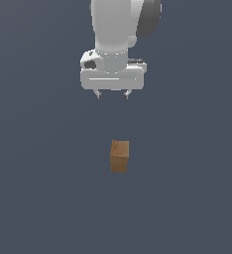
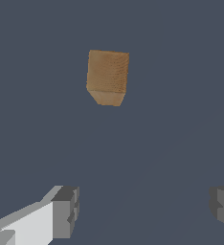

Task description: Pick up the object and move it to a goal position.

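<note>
On bare grey surface, block (image 1: 119, 156) stands upright, untouched, below and well apart from gripper (image 1: 113, 94); fingers (image 2: 65, 212) spread wide, nothing held; gripper to be centred over block before descent, fingers kept apart until both flanks are straddled

one wooden block (image 1: 119, 156), one tool (image 1: 113, 94) with two fingers (image 2: 65, 211).

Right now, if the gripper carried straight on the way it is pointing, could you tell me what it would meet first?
Probably bare surface. The gripper points down with fingers apart, and the wooden block appears ahead of them in the wrist view, not between them, though depth is unclear.
</note>
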Controlling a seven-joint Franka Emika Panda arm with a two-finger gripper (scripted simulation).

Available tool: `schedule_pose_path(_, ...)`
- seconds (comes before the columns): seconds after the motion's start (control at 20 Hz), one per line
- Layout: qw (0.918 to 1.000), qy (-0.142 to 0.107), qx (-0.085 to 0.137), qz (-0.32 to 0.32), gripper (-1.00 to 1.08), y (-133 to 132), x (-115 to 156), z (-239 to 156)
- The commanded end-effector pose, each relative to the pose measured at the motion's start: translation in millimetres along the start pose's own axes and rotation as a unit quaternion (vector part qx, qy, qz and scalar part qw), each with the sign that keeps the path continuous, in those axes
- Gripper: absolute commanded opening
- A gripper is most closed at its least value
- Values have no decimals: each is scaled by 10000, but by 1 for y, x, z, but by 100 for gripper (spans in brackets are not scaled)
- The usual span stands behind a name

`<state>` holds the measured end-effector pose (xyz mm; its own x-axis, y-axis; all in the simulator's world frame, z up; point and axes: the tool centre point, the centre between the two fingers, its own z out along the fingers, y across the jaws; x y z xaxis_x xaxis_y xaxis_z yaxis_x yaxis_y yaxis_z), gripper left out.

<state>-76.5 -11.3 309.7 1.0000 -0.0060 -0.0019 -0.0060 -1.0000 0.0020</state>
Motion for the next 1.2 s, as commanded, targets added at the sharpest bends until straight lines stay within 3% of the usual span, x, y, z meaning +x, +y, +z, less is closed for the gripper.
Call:
schedule_pose_path(0.0,10000,0,0,0,100,0,0,0)
schedule_pose_path(0.5,9997,145,-155,-122,100,-6,6,-4)
schedule_pose_path(1.15,9999,118,-123,-32,100,-9,31,11)
